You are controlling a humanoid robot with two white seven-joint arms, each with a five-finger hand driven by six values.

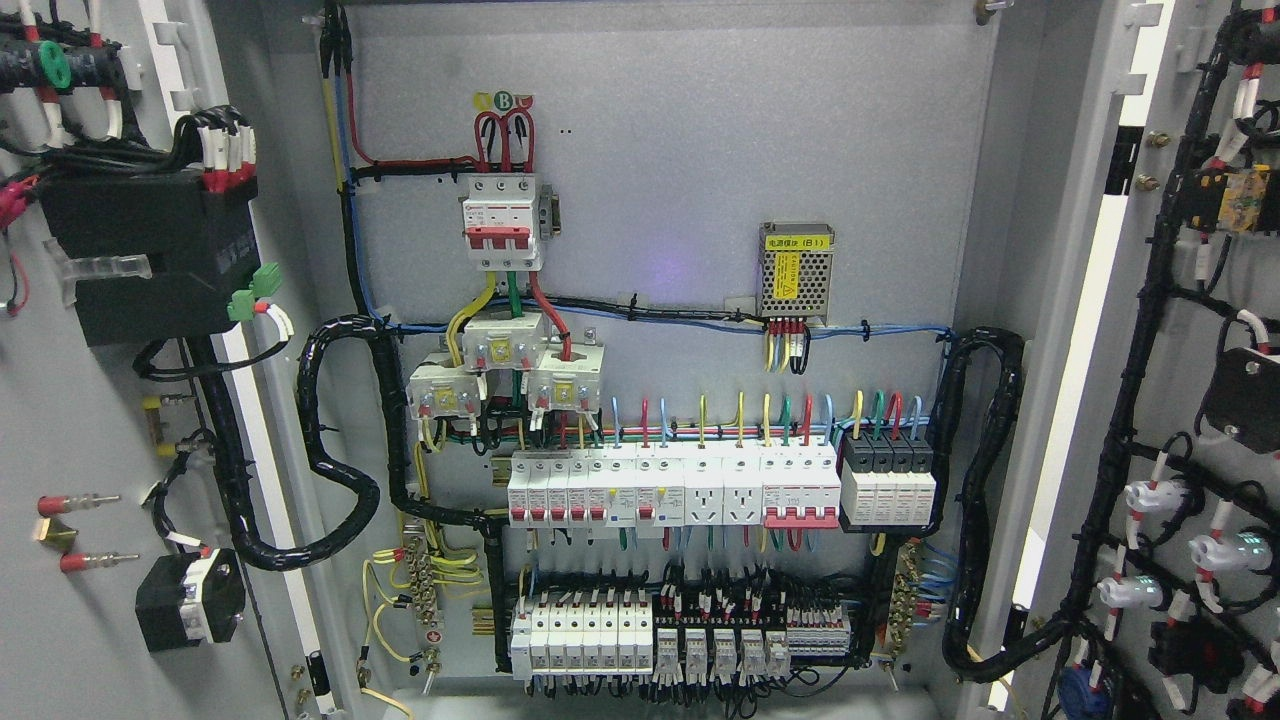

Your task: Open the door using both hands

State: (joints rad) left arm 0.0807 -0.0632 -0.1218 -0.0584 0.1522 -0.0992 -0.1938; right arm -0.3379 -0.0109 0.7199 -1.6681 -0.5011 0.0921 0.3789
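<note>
The grey electrical cabinet stands wide open. Its left door [60, 420] is swung out at the picture's left, showing its inner face with a black box [150, 255] and wired parts. The right door [1210, 400] is swung out at the right, its inner face carrying black cable looms and lamp backs. Between them the back panel [650, 150] shows fully. Neither of my hands nor any arm appears in the head view.
On the back panel sit a red-and-white main breaker [503, 220], a perforated power supply [797, 272], a row of white breakers [670, 487] and lower terminal blocks [680, 630]. Thick black cable conduits [335, 460] loop from the panel to each door.
</note>
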